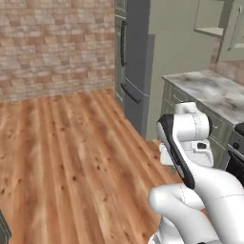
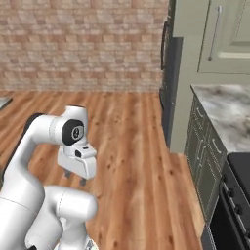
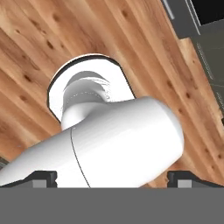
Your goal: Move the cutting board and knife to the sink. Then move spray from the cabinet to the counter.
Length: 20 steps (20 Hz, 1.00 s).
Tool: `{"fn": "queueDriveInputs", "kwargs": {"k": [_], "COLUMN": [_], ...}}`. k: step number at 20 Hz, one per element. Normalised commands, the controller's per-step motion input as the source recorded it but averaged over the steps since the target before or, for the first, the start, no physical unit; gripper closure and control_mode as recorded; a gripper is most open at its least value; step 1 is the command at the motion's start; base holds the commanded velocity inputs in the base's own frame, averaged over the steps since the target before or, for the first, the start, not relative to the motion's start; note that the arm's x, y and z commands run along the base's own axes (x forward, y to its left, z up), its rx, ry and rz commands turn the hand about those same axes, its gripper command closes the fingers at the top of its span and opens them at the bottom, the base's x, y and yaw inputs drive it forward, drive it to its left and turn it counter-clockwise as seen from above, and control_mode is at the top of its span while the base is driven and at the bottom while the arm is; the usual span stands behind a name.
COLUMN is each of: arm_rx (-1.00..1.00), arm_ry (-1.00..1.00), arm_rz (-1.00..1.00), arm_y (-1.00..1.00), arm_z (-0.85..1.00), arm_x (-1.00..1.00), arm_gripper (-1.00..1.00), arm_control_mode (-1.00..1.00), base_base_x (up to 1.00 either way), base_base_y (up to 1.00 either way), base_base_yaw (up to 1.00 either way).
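The cabinet (image 1: 217, 21) is hanging above the counter (image 1: 214, 90), its door standing ajar in the left base view; its inside is not showing clearly. The gripper (image 2: 77, 178) is hovering over the wooden floor (image 2: 132, 146), jaws spread wide apart, holding nothing, well short of the grey fridge (image 1: 133, 62).

We see pale grey, grey-veined counter (image 1: 214, 90), sage-green cabinet (image 2: 229, 34), grey fridge (image 1: 136, 62), red-brown brick wall (image 1: 57, 43), and warm orange plank floor (image 3: 144, 57) below the hand.

The counter (image 2: 229, 117) lies right of the fingers (image 2: 68, 173) — fridge (image 1: 136, 62) beyond it, cabinet (image 1: 217, 24) above, floor (image 2: 132, 161) beneath them.
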Motion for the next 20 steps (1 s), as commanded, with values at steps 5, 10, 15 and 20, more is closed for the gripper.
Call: {"fn": "queueDriveInputs", "kwargs": {"k": [5,10,15,20], "arm_rx": [0.00,0.00,0.00,0.00], "arm_ry": [0.00,0.00,0.00,0.00], "arm_rz": [0.00,0.00,0.00,0.00], "arm_y": [0.00,0.00,0.00,0.00], "arm_z": [0.00,0.00,0.00,0.00], "arm_x": [0.00,0.00,0.00,0.00], "arm_gripper": [-1.00,-1.00,-1.00,-1.00], "arm_control_mode": [1.00,1.00,1.00,1.00], "base_base_x": [0.85,0.86,0.86,0.85], "base_base_y": [0.45,0.43,0.43,0.37], "base_base_yaw": [-0.07,-0.07,-0.07,-0.18]}}
